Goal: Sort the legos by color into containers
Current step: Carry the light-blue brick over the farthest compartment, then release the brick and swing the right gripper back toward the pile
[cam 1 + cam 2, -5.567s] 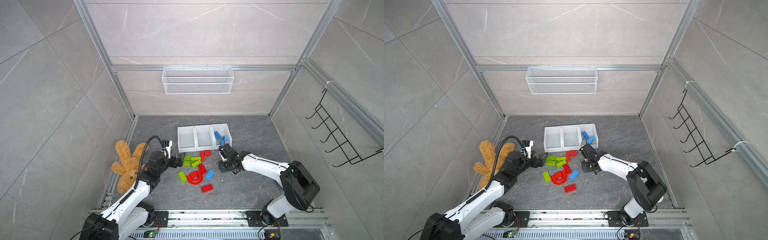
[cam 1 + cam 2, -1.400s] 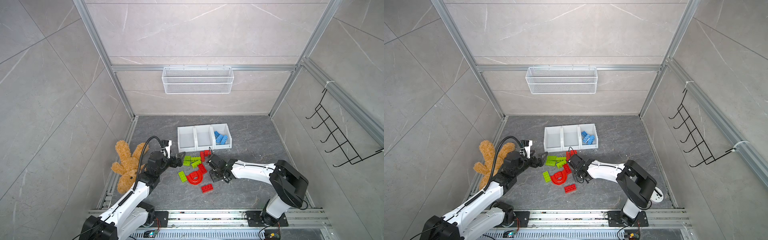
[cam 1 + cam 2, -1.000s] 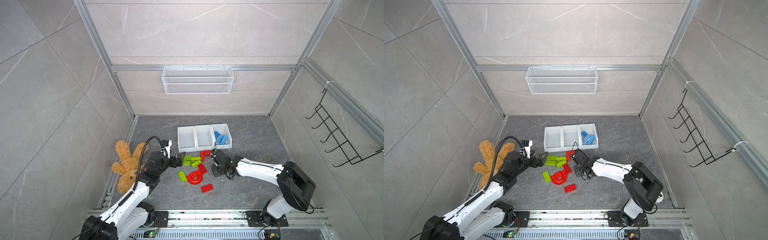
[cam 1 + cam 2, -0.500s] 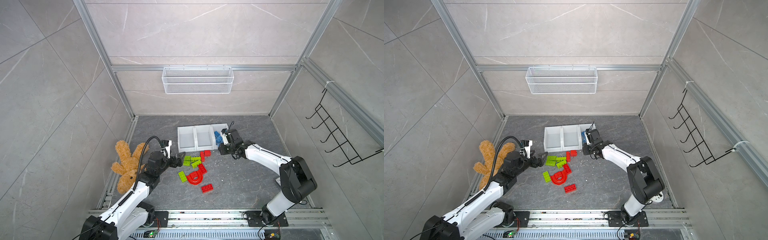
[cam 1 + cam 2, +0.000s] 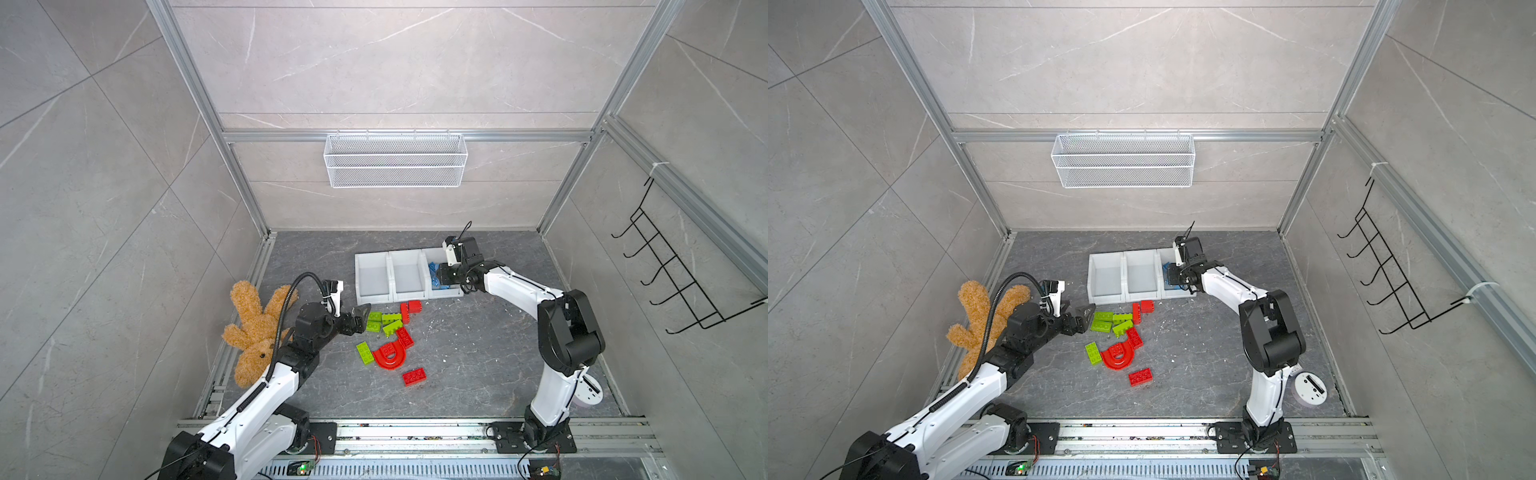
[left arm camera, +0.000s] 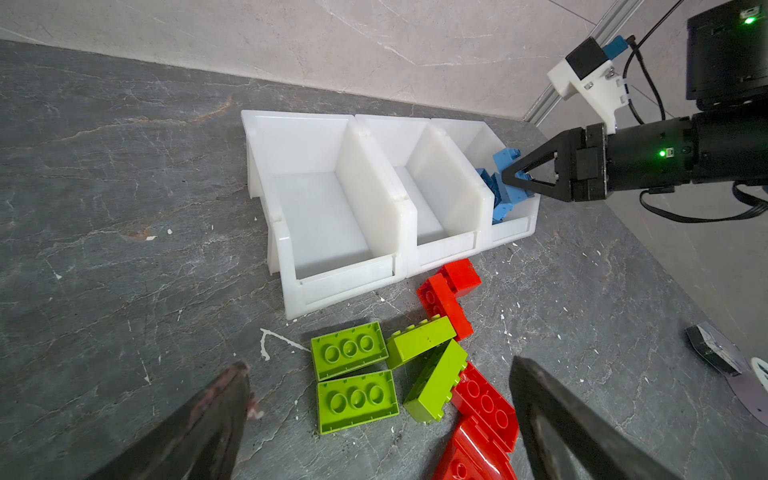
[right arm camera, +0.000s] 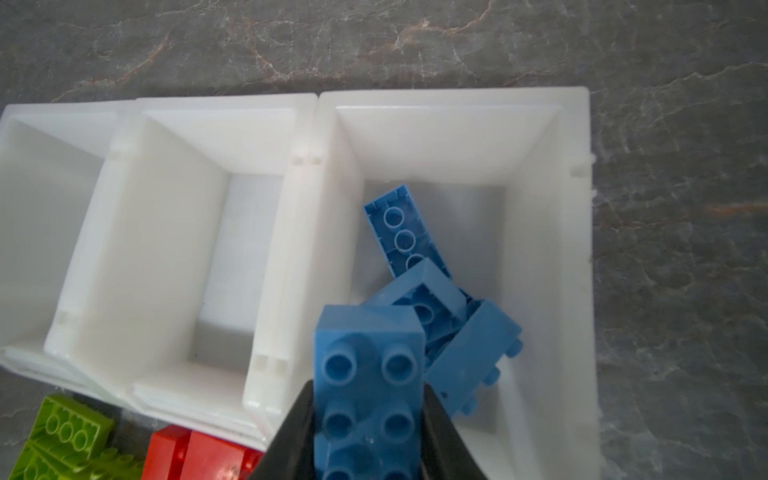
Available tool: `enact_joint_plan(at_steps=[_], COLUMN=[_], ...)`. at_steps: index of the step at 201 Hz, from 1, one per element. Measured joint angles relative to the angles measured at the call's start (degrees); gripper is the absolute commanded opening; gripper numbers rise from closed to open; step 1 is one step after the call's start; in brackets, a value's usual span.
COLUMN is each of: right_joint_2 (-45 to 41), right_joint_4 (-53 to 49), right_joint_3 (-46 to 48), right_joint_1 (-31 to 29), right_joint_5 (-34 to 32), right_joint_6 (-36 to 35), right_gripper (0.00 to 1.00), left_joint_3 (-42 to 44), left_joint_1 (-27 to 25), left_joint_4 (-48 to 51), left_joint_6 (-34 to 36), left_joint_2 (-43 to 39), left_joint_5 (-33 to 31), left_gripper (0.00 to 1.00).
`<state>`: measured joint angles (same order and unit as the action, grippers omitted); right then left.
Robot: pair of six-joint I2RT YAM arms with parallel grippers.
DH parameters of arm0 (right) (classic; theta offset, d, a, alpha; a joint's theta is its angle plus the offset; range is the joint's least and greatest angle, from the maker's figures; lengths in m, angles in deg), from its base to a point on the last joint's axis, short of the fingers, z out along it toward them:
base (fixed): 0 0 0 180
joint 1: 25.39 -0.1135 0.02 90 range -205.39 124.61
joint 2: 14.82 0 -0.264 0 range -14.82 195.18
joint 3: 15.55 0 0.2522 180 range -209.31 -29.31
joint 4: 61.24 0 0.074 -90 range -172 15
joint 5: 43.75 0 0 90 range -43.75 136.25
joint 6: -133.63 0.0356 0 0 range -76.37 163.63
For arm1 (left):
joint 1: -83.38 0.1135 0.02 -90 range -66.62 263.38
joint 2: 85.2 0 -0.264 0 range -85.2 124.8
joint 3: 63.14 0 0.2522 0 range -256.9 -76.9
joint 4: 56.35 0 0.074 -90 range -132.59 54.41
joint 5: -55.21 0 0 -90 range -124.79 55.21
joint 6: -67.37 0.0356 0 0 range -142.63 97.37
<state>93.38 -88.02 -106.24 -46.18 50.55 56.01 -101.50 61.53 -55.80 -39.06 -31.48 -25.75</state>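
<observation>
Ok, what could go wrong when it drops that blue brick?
The right claw holds the blue studded plastic brick over the rightmost white plastic bin, where other blue bricks are heaped near the low front lip; dropped, it might bounce or slide out. The open left claw hovers by lime green bricks touching red bricks, and could nudge one.

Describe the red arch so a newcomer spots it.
Find the three joined white bins on the grey floor. Among the loose bricks in front of them lies the red arch. It is the only curved piece; its neighbours are straight-edged.
</observation>
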Motion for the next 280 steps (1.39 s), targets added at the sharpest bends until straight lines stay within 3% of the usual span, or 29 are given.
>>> enact_joint_plan(at_steps=[97, 114, 135, 169, 195, 224, 254, 280], right_joint_2=[4.7, 6.0, 6.9, 6.6, 0.5, -13.9, -26.1, -27.1], right_joint_4=[0.6, 0.4, 0.2, -0.9, -1.4, -2.3, -3.0, -4.2], right_joint_3=[-4.3, -6.4, -7.7, -7.8, -2.2, 8.4, 18.5, 25.0], right_joint_1=[0.7, 0.7, 0.7, 0.7, 0.5, -1.9, -10.8, -20.7], right_joint_5=[1.0, 1.2, 1.6, 1.7, 2.8, 5.2, 6.9, 6.8], right_joint_6=[0.0, 0.0, 0.1, 0.0, 0.0, 0.0, 2.3, 7.8], right_gripper=[0.39, 0.45, 0.59, 0.64, 0.65, 0.66, 0.67, 0.68], left_joint_3=[0.0, 0.0, 0.0, 0.0, 0.0, 0.0, 0.3, 1.0], left_joint_1=[0.0, 0.0, 0.0, 0.0, 0.0, 0.0, 0.0, 0.0], left_joint_4=[0.1, 0.2, 0.4, 0.4, 0.9, 1.0, 0.6, -0.1], left_joint_6=[0.0, 0.0, 0.0, 0.0, 0.0, 0.0, 0.0, -0.1], left_joint_2=[-0.5, -0.5, -0.6, -1.1, -1.6, -2.3, -1.9, -0.5], left_joint_5=[0.0, 0.0, 0.0, 0.0, 0.0, -0.1, -0.7, -1.0], left_gripper=[1.00, 1.00, 1.00, 1.00, 1.00, 1.00, 1.00, 1.00])
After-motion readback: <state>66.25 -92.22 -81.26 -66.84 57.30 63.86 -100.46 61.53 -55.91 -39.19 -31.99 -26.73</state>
